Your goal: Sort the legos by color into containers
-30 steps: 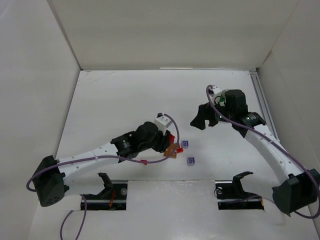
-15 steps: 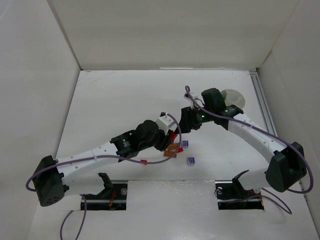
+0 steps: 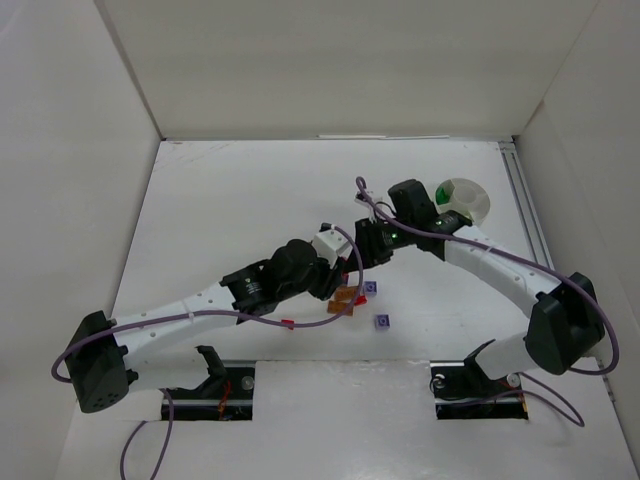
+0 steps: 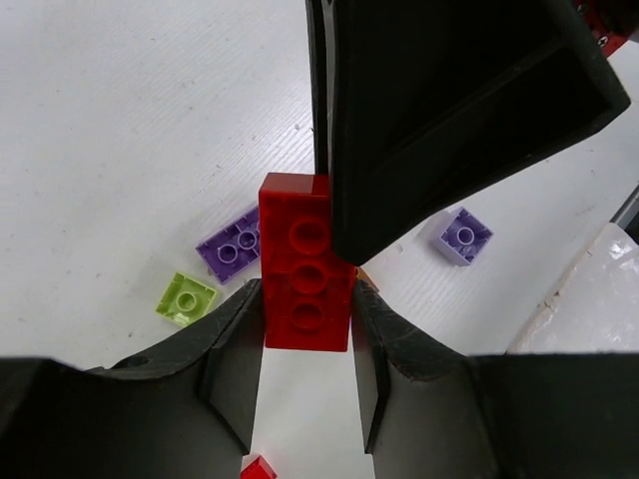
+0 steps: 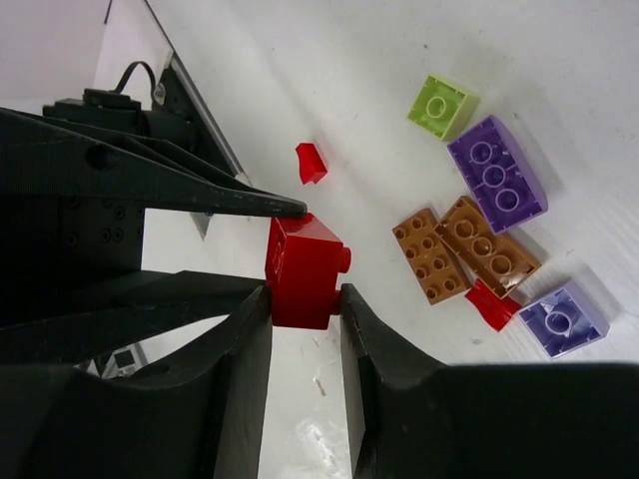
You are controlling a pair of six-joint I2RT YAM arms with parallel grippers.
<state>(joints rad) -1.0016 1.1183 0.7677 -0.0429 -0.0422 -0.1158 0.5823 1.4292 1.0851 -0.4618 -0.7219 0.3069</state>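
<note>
We are handing over the brick (image 4: pixel 305 261), clamped between the jaws of the left gripper (image 4: pixel 307 311) and seemingly the right gripper (image 5: pixel 303 297) too; next the left should be letting go.

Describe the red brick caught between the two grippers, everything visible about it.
The red brick is glossy plastic, oblong, with a row of three round studs showing in the left wrist view. It is a clean, solid red with no visible damage. The left gripper pinches one end between its fingers and the right gripper clamps the other. It appears lifted off the white table.
</note>
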